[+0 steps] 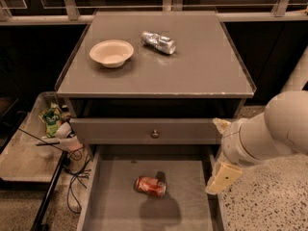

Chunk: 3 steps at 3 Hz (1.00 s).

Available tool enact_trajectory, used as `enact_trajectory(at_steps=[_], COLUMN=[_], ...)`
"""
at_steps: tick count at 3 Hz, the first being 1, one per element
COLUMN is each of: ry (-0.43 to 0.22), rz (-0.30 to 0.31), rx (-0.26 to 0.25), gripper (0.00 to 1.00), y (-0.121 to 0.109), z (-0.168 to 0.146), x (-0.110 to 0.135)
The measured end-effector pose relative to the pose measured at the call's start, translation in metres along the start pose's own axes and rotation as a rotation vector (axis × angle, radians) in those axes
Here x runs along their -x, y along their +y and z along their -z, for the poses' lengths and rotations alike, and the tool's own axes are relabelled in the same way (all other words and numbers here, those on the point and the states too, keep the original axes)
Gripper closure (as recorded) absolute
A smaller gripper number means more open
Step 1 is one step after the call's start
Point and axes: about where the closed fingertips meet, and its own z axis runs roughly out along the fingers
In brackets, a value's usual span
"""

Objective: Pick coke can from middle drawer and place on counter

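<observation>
The coke can lies on its side on the floor of the open middle drawer, near its centre. The counter is the flat grey-brown cabinet top above, with a chipped front edge. My gripper hangs from the thick white arm at the right. It is over the drawer's right wall, to the right of the can and a little above it, and apart from it. It holds nothing that I can see.
A white bowl and a silver crinkled can sit on the counter's back half. A closed drawer front with a round knob is above the open drawer. A cluttered low tray and cables are at the left.
</observation>
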Motion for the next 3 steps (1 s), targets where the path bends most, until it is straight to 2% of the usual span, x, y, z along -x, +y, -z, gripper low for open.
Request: enact_trajectory(at_steps=[1,3], ry=[-0.013,-0.124], rz=[-0.02,-0.043], rx=[0.025,0.129], gripper=[0.0,0.0], y=[0.005,0.028], z=[-0.017,-0.099], x=[-0.001,-0.005])
